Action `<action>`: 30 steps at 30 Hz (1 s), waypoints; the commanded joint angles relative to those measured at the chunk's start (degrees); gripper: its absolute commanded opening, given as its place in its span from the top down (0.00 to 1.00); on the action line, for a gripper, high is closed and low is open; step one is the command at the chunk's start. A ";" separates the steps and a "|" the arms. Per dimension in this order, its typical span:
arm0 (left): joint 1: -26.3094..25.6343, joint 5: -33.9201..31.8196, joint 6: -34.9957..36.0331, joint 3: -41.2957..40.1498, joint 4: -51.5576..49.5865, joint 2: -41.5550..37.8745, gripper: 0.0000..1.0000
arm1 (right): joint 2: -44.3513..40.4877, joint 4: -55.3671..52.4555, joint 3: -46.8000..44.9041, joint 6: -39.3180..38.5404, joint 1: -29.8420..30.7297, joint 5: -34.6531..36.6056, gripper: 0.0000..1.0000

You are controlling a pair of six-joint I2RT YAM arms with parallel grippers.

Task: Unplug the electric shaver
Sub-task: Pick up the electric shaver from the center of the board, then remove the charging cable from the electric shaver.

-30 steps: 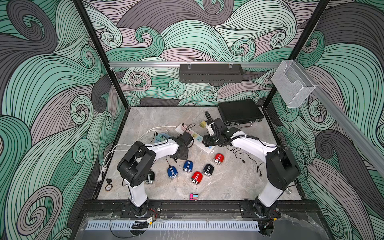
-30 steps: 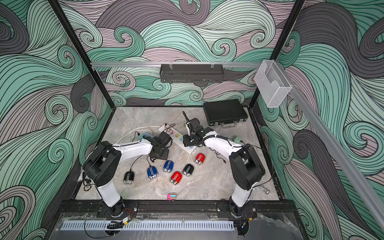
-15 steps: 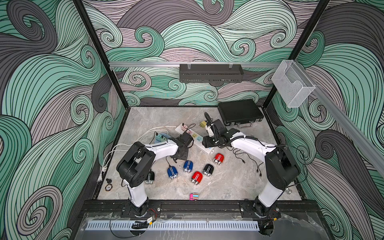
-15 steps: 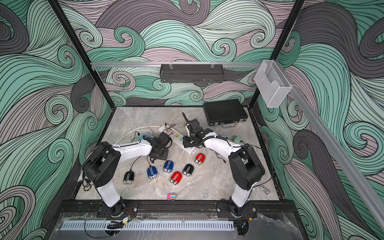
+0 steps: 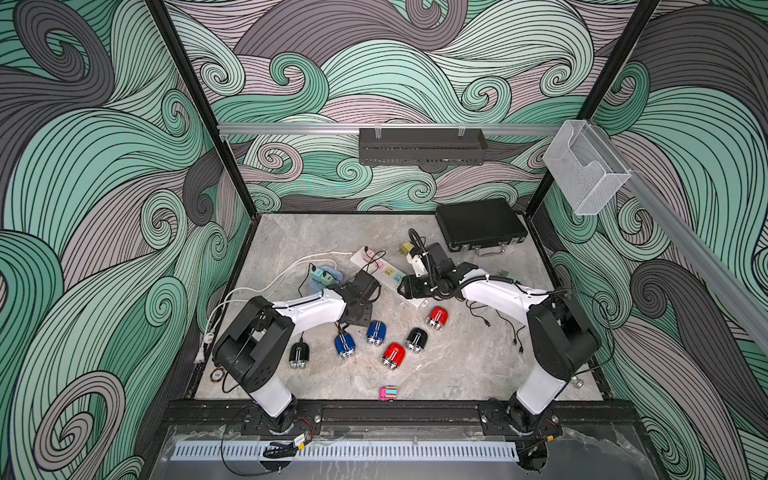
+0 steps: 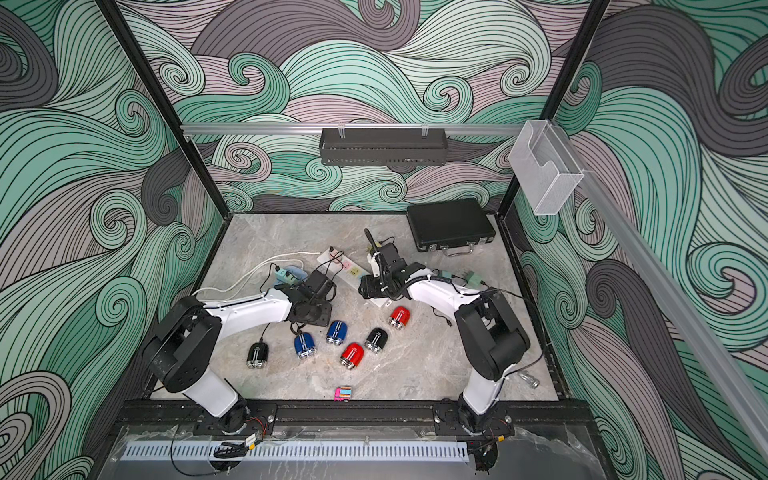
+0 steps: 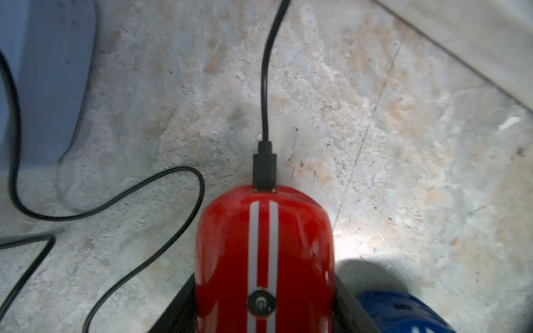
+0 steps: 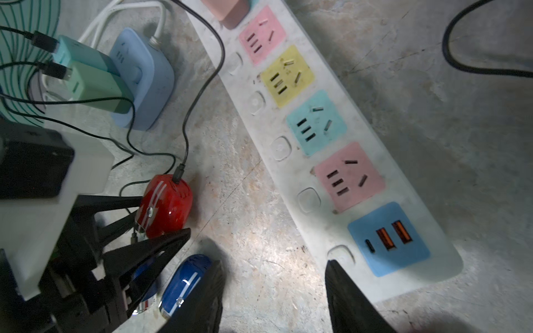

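Overhead, in both top views, the left gripper point(image 5: 360, 305) point(image 6: 313, 301) sits low near the middle of the grey marble-patterned desk point(image 5: 457, 374), slightly toward its left edge; what it grips is hidden beneath it. The right gripper point(image 5: 409, 291) hovers just beside it.

Left wrist view: a glossy red rounded electric shaver with two white stripes point(image 7: 264, 245) is clamped between the left gripper's black fingers point(image 7: 349, 311), which press against both sides. A black plug point(image 7: 264, 167) on a thin black cable point(image 7: 264, 72) sits fully in its end. The slick, curved shell could well slip out when the plug is pulled.

Right wrist view: the right gripper point(image 8: 272, 262) is spread wide and empty above the USB end of a long white power strip with pastel sockets point(image 8: 291, 178), apart from the plug. Pinching the cable instead of the plug, or pulling off-axis, could strain or jam the connector. Slack loops may snag a glossy blue shaver point(image 8: 184, 282) nearby.
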 commanded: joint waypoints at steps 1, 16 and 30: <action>-0.39 2.02 1.49 -0.35 2.48 -2.82 0.58 | -0.69 5.41 -0.76 2.87 0.30 -5.98 0.44; -0.38 8.17 2.93 -5.32 9.27 -9.20 0.58 | 5.40 17.31 -0.37 9.41 1.60 -17.15 0.49; -0.43 11.12 3.67 -7.95 12.05 -14.01 0.59 | 10.54 23.09 1.79 13.69 2.96 -20.35 0.54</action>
